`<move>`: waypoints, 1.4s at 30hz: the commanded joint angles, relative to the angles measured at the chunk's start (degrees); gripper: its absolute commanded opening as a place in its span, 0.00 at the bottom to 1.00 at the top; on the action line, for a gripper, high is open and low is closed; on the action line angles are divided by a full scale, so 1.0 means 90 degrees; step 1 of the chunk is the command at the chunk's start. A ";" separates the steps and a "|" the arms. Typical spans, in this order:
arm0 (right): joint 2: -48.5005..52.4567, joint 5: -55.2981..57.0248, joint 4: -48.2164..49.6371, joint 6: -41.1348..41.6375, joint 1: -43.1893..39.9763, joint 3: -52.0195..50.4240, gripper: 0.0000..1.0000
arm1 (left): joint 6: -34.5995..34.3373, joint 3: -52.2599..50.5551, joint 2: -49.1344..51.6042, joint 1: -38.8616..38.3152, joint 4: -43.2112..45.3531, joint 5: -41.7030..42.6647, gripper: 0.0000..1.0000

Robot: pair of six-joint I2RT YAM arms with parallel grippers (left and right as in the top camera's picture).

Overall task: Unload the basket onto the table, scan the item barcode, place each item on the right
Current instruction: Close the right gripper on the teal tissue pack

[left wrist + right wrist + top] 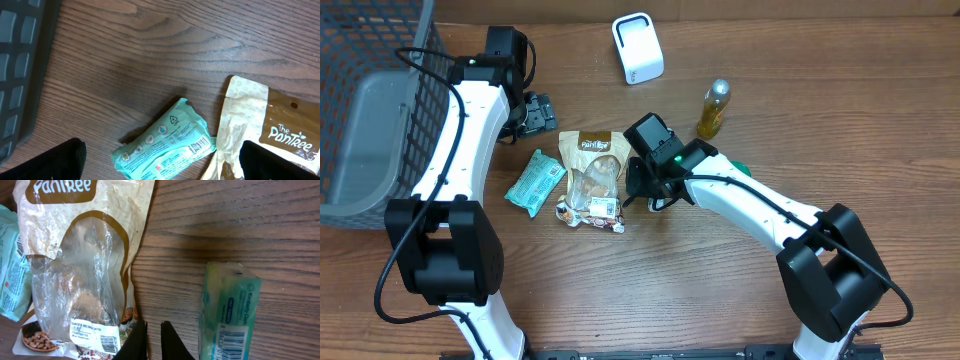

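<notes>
A white barcode scanner (638,48) stands at the back of the table. A brown-and-clear PanTree bag (593,162) (85,265) lies mid-table, its white barcode label (95,336) at its near end. A teal packet (535,182) (165,145) lies left of the bag, barcode up. My left gripper (533,112) (160,167) hangs open above the teal packet, holding nothing. My right gripper (633,186) (151,332) is shut and empty, just right of the bag's edge. A green-and-white pack (227,310) with a barcode lies to its right.
A grey mesh basket (370,110) (20,75) fills the left side. An amber bottle (713,108) stands behind the right arm. The bag's printed bottom (590,212) (35,339) lies at its near end. The green pack (740,169) is mostly under the right arm.
</notes>
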 commanded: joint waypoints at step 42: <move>0.0233 0.1588 -0.0758 -0.0583 0.0024 -0.0027 0.31 | 0.0097 0.0121 0.0049 -0.0010 -0.0015 -0.0085 1.00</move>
